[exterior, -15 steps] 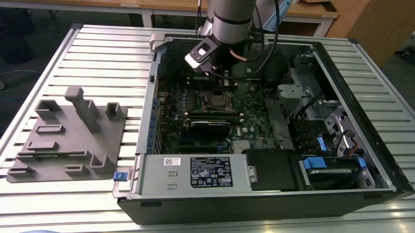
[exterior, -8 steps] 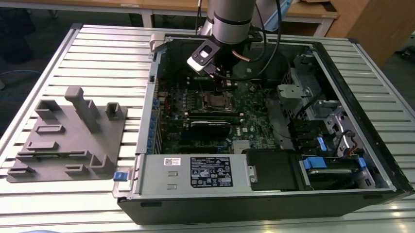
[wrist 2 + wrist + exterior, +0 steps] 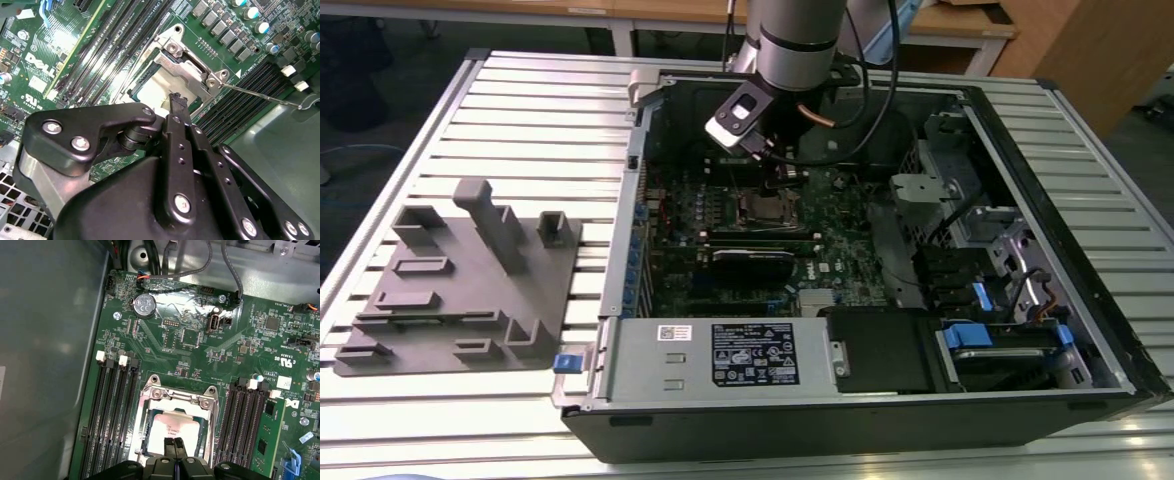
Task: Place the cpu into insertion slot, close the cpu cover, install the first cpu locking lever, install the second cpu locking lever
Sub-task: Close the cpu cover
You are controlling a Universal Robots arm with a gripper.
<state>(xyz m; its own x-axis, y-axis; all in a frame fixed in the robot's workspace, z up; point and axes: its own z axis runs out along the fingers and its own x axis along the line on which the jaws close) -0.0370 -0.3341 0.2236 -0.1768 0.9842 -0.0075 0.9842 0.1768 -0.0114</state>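
Observation:
The cpu (image 3: 172, 427) lies in the insertion slot (image 3: 765, 207) on the green board, its pale metal top showing through the window of the cpu cover (image 3: 176, 400). The silvery cover (image 3: 187, 70) lies down over the chip (image 3: 150, 87). My gripper (image 3: 174, 444) hangs just above the chip near one edge of the window, its two black fingers pressed together with nothing between them. One fingertip (image 3: 177, 100) points at the cover's edge. A thin wire locking lever (image 3: 260, 94) sticks out sideways from the socket's corner, unlatched. In the exterior view my gripper (image 3: 781, 172) is inside the open computer case.
Long black memory slots (image 3: 112, 410) flank the socket on both sides (image 3: 245, 410). A coin battery (image 3: 143, 305) and grey cables (image 3: 230, 270) sit at the board's far end. A grey fixture block (image 3: 460, 280) lies on the slatted table at the exterior view's left.

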